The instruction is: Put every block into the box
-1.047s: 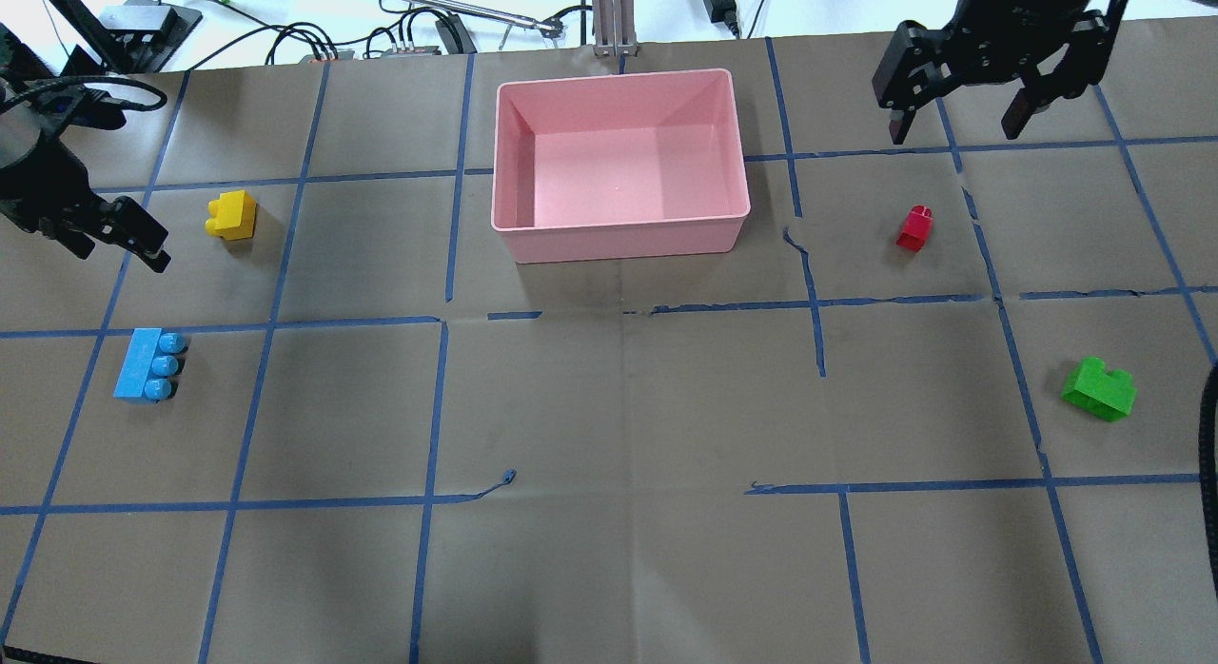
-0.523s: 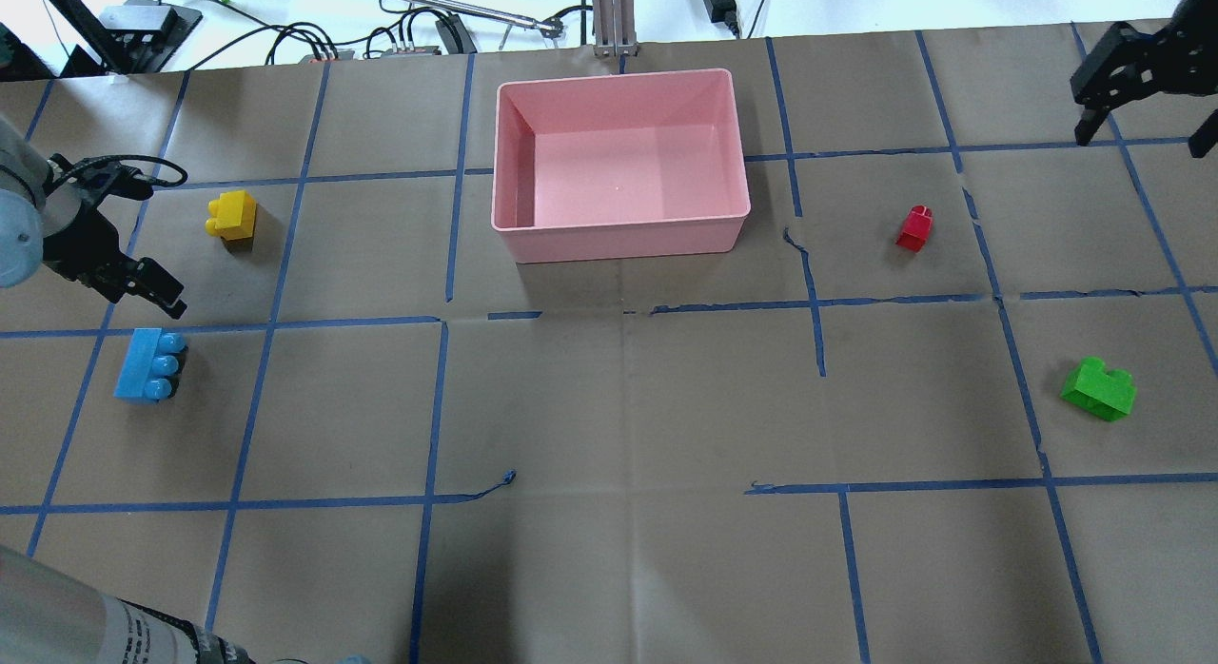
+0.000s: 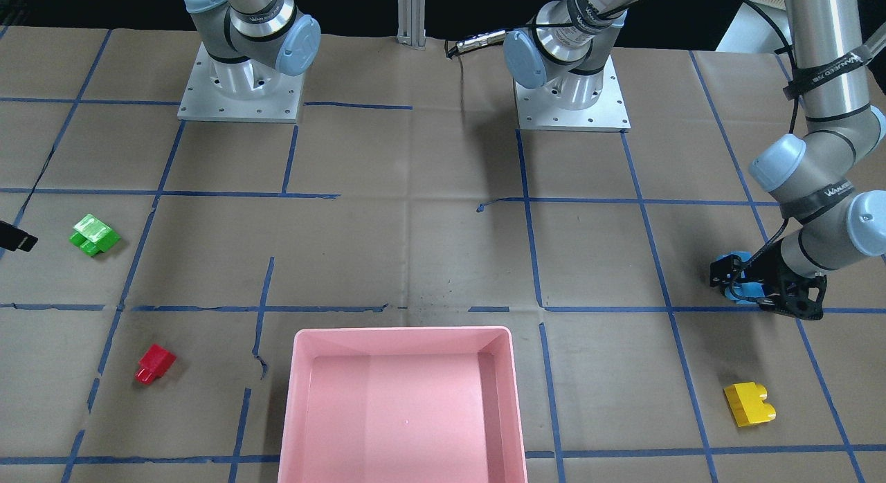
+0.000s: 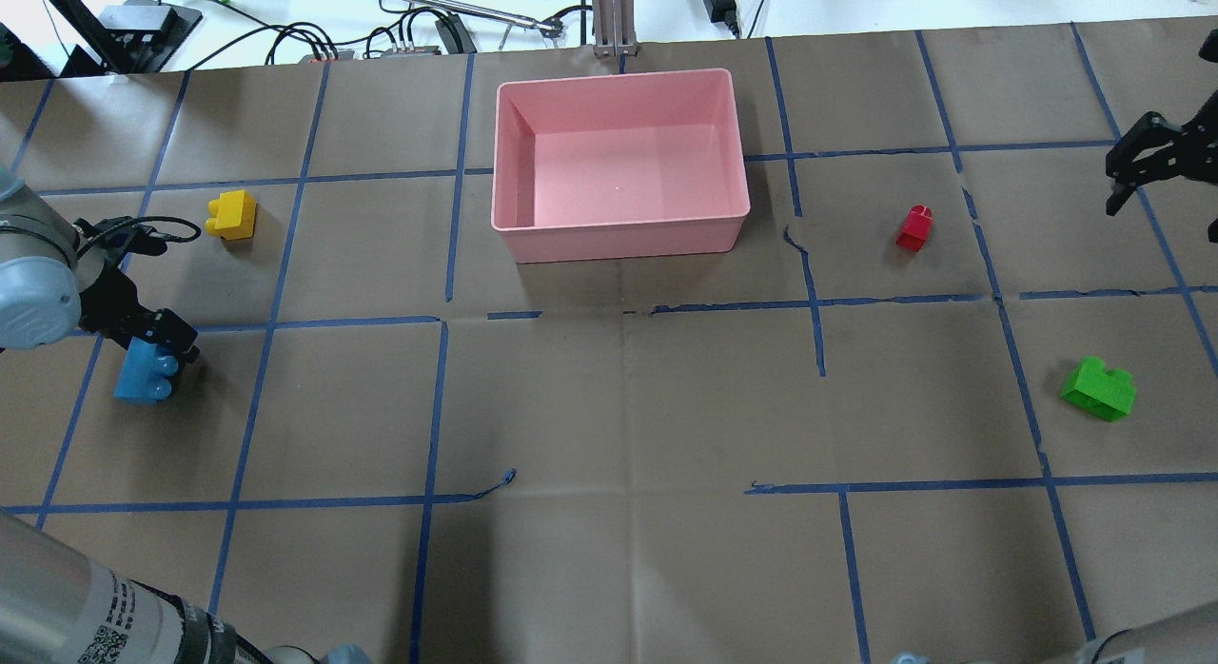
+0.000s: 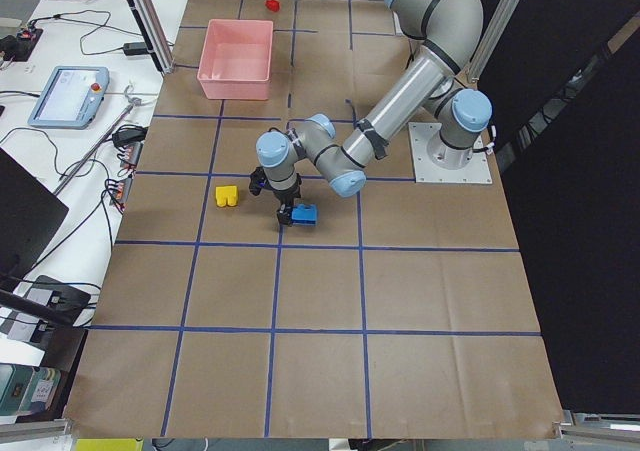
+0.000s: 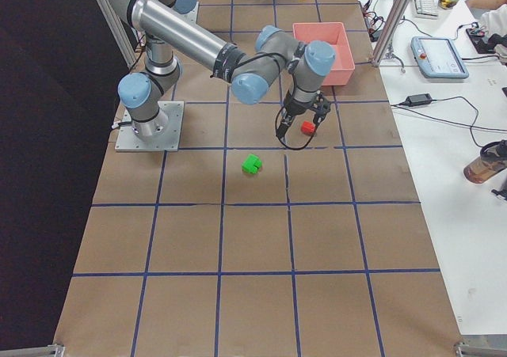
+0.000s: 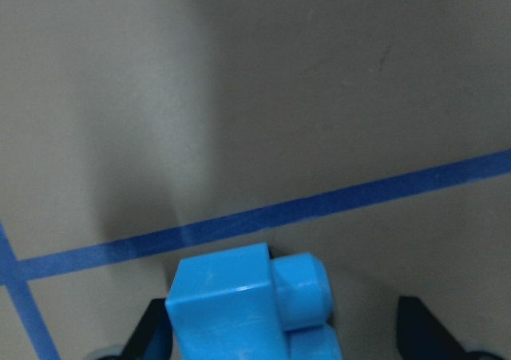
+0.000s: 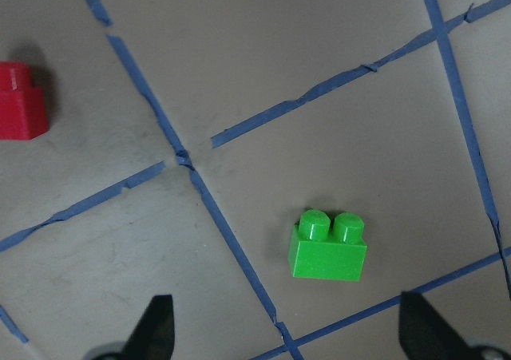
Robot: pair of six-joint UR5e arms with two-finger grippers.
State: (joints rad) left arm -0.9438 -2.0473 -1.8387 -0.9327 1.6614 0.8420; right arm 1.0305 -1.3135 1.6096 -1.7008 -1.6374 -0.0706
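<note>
The light-blue block (image 4: 143,377) lies at the table's left, and my left gripper (image 4: 145,345) is low over its far end. In the left wrist view the fingers (image 7: 156,332) stand open on either side of the light-blue block (image 7: 239,304). The yellow block (image 4: 232,215) lies beyond it. The pink box (image 4: 618,236) stands empty at the far middle. The red block (image 4: 914,228) and the green block (image 4: 1099,388) lie on the right. My right gripper (image 4: 1163,203) hangs open and empty at the right edge, above the table. Its wrist view shows the green block (image 8: 329,247) and the red block (image 8: 20,100).
Brown paper with blue tape grid lines covers the table (image 4: 618,407). Cables and gear (image 4: 400,36) lie beyond the far edge. Both arm bases (image 3: 239,88) stand at the robot's side of the table. A tablet (image 5: 68,93) lies on the side bench.
My left gripper has moved from beside the yellow block toward the robot and down over the light-blue block. My right gripper has swung from the far side to the right edge. No block has moved.
</note>
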